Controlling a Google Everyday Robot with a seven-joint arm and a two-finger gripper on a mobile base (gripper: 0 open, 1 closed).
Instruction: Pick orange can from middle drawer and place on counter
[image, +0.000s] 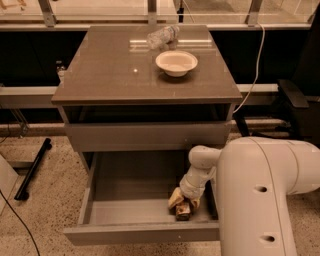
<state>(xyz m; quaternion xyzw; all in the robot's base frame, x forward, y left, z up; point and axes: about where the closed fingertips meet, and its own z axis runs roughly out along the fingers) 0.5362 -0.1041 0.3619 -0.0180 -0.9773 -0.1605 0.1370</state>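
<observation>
Closest to us is our big white arm (270, 200), low on the right. It bends down into the middle drawer (140, 232), which is pulled out wide. Our gripper (184, 201) is down inside the drawer, near the front at the right side. The orange can (183, 212) lies on the drawer floor right under the gripper, touching it. We cannot tell if the gripper is squeezing the can or not. Above the drawer is the counter (115, 75). A white bowl (176, 63) sits on it toward the back. A clear water bottle (162, 36) lies on its side just behind the bowl.
</observation>
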